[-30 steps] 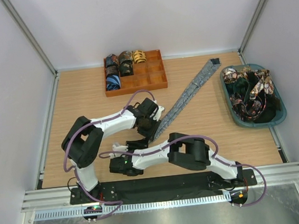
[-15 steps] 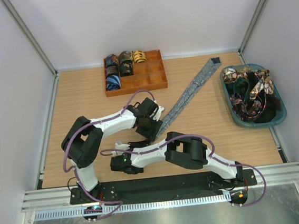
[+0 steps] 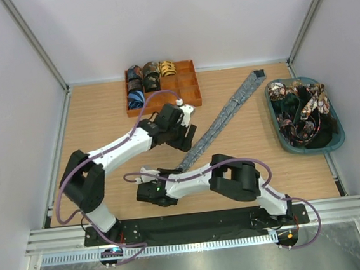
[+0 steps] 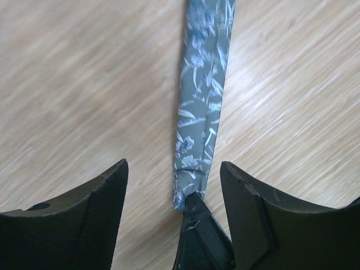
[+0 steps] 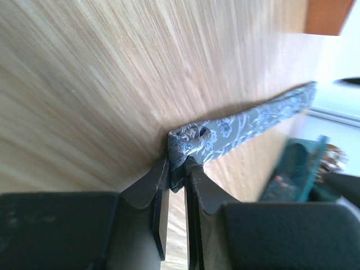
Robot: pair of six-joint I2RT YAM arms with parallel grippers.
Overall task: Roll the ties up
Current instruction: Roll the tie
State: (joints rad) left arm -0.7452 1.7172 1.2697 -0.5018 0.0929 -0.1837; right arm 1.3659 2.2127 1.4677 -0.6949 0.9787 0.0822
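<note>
My right jaws are nearly closed, with only a slit between them, and they pinch the bunched narrow end of the grey tie [image 5: 188, 140] right at their tips. From that pinch the tie lies flat on the bench [image 3: 102, 123] and stretches diagonally away from the right jaws. Its wide end lies well beyond both jaws, near the teal bin [image 3: 315, 150] of loose ties [image 3: 302, 113]. My left jaws are spread wide and hold nothing. They hang above the tie just past the right jaws. In the left wrist view the strip leads straight out from the gap between the 2 fingers [image 4: 73, 214] and touches neither, and the black tip of the right jaws shows at the strip's end. Beyond the left jaws, at the far side of the bench, the orange tray [image 3: 189, 96] carries rolled ties [image 3: 151, 74] in its left compartments, well apart from both sets of jaws.
</note>
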